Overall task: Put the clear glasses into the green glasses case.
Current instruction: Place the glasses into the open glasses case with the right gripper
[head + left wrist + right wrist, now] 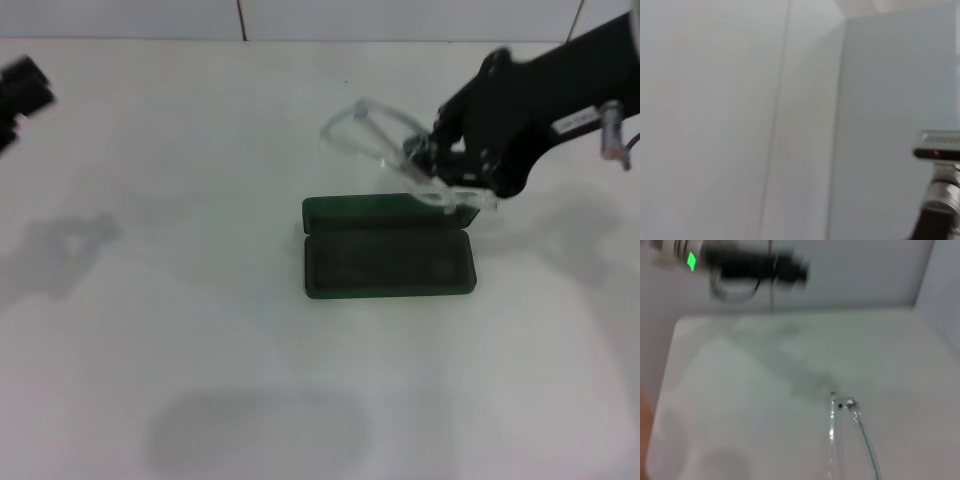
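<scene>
The green glasses case (388, 262) lies open in the middle of the white table, its lid (355, 211) folded back on the far side. Above the case's far right corner my right gripper (447, 168) is shut on the clear glasses (372, 134). They hang tilted in the air, lens up and to the left of the fingers. In the right wrist view only the thin clear arms of the glasses (852, 440) show over the table. My left gripper (22, 92) is moving at the far left edge.
The white table (200, 330) reaches to a white wall at the back. The left arm (755, 267) shows far off in the right wrist view. The left wrist view holds only pale wall panels and a metal fitting (940, 150).
</scene>
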You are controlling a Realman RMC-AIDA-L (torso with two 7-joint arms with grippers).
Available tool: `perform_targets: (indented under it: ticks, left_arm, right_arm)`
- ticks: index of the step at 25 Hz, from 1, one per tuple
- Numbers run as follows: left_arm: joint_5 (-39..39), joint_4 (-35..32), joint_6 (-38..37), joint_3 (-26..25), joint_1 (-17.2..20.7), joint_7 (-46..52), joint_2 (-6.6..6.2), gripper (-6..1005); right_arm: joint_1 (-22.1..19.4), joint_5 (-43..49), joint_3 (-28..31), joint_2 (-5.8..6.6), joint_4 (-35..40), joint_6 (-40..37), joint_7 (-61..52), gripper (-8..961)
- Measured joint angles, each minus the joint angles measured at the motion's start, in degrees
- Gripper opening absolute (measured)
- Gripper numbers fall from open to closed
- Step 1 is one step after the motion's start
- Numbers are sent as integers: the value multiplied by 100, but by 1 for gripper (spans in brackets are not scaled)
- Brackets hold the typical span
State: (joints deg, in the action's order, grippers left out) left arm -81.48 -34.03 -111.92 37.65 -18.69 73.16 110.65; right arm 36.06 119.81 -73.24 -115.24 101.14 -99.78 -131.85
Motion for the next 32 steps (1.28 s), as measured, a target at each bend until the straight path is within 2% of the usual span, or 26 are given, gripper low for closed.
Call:
perform_targets:
  ticks: [1,2,4,9,15,25,32]
  left_arm:
    - [-23,-38,2,-277,1,157,11,164]
    - [-23,-38,2,-277,1,157,11,164]
    - [-28,-39,6,-387,0,234,38,165]
    - [-58,2,36,-384,20,229,108,165]
    - [-79,12,145,-371,-1,210,227,165]
    - [-132,42,163,-376,-51,157,317,166]
    - [-132,103,272,-381,-101,188,360,166]
  right_arm:
    - [193,275,-188,-40,-251,-110,-146,107]
    - [193,275,-188,-40,-251,-110,-146,107]
    - [293,539,-630,-55,-544,40,-236,107]
    - [472,1137,-1816,-74,-1193,677,-327,106]
    - [796,1706,-2791,-89,-1881,1439,-344,105]
    - [1180,2397,-3747,-95,-2333,2167,-710,107]
    - [1367,2509,-4099,-95,-2716,2617,-784,105]
